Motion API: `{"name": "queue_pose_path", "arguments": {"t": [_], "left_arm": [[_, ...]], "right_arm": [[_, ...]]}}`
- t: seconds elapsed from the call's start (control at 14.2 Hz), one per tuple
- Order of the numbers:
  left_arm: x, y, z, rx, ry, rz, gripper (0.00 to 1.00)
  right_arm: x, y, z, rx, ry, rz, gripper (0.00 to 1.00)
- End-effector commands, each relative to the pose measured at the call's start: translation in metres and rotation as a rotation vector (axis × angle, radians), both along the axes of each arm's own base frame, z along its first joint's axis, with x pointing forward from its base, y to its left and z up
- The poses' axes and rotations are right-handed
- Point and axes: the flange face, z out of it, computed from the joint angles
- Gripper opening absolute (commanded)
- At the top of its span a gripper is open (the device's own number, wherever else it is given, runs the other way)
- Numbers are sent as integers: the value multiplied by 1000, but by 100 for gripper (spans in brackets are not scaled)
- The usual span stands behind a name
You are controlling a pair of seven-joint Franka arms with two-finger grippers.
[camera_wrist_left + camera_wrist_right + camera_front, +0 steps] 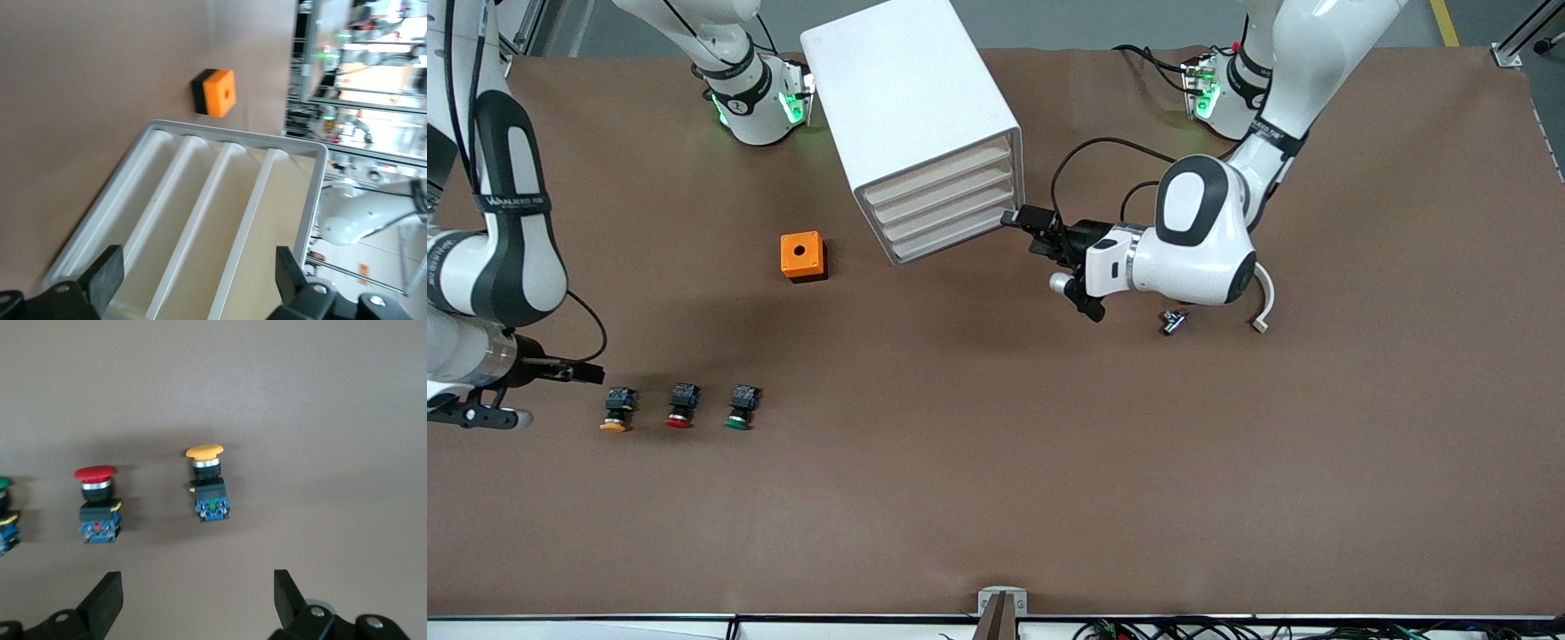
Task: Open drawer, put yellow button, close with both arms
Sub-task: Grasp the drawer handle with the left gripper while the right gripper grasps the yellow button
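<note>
Red button just beside yellow button; table open around.

The left gripper is facing the front of the white cabinet, and its two dark jaws are standing wide apart, one at each side of the front. Four cream drawer fronts are showing inside the rounded white frame, all closed and flush; the top drawer is lying at the end of the row. The jaws are not touching the fronts. An orange cube with a small round hole is sitting on the brown counter, near the cabinet but apart from it.
</note>
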Motion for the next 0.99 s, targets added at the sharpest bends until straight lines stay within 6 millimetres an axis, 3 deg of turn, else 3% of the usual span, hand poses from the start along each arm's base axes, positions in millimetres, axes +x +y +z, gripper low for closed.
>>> {"name": "queue_pose_path", "arguments": {"t": [0.0,0.21,0.35,0.42,0.49,0.7,0.92], "left_arm": [[-24,-10,-21,-106,0,24,100],[-51,-30,-50,-204,28,42,100],[-66,-48,-57,-222,71,42,100],[-72,-54,-57,-226,79,39,97],[-77,-58,-58,-228,86,37,87],[-82,-64,-57,-231,89,28,76],[-89,-70,-59,-245,75,16,72]], "right_arm": [[6,-10,-31,-3,-13,77,100],[9,-18,-66,-6,-28,123,100],[7,-19,-79,0,-10,138,100],[6,-19,-83,3,-4,139,100],[5,-19,-88,5,3,140,100],[5,-19,-98,9,8,137,100],[8,-20,-110,3,-16,139,100]]}}
